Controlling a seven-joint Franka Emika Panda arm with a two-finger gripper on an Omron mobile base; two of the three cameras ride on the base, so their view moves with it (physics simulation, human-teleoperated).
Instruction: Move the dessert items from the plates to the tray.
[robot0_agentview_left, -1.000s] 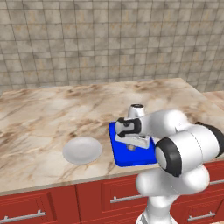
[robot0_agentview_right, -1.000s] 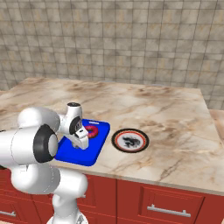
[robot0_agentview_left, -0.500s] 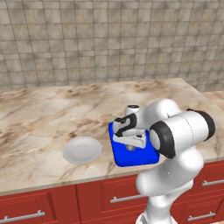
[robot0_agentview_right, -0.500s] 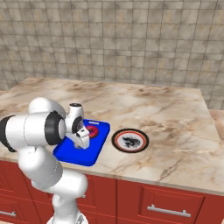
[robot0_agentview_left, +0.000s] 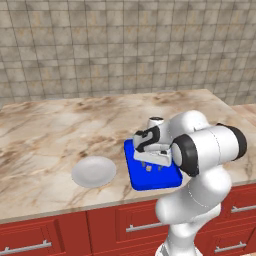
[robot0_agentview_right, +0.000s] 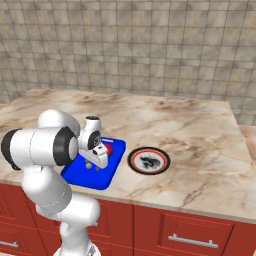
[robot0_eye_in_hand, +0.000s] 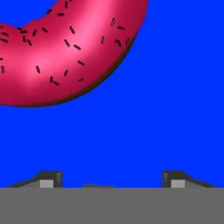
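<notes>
Looking across the room, you face a wall of grey-beige square tiles behind a long marble tabletop (robot0_agentview_left: 60, 125), glossy and veined in cream and brown, resting on red cabinets (robot0_agentview_right: 190, 230) with silver bar handles.

Your claw (robot0_eye_in_hand: 111, 177) hangs low over the tray (robot0_agentview_left: 142, 176), its two dark fingertips (robot0_eye_in_hand: 50, 178) spread wide with nothing between them. The tray is a bright blue, shallow rectangle with rounded corners and a raised rim, smooth and plain.

Just ahead of the claw in the hand view lies the doughnut (robot0_eye_in_hand: 61, 48), a rounded red-pink ring with small dark sprinkles, resting on the tray floor. Directly beneath the claw, a tiny tan-brown morsel (robot0_agentview_left: 148, 169) sits on the blue.

Well off to the claw's left lies the grey plate (robot0_agentview_left: 94, 171), round, flat and plain. To its right, just beyond the tray, lies the patterned plate (robot0_agentview_right: 148, 160), round with a white centre, dark marks and a red-and-black rim.
</notes>
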